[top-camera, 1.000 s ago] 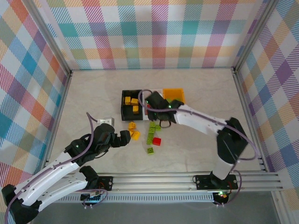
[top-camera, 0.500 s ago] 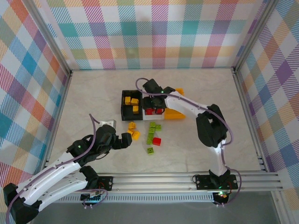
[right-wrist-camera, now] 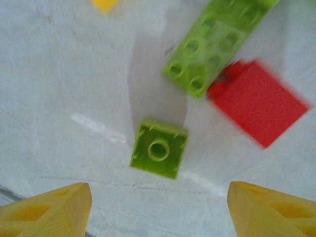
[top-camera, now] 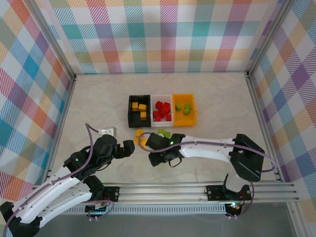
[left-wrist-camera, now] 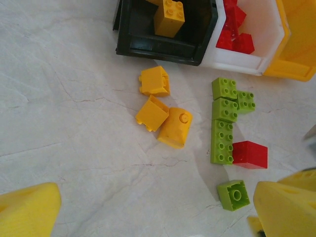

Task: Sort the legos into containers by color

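From above, some of the loose legos (top-camera: 139,133) are hidden under the right arm (top-camera: 207,147). In its wrist view the right tool (right-wrist-camera: 158,210) is seen spread wide with nothing held. A lime square brick (right-wrist-camera: 159,148) lies on the desk (right-wrist-camera: 74,74) just ahead of the fingers (right-wrist-camera: 47,210), its ringed face up. A green strip (right-wrist-camera: 217,44), cut off at the top, is laid diagonally against a blurred red brick (right-wrist-camera: 256,103). The left tool (left-wrist-camera: 158,212) is likewise wide open and empty. The containers (top-camera: 161,109) are lined up mid-desk, parallel to the far edge.
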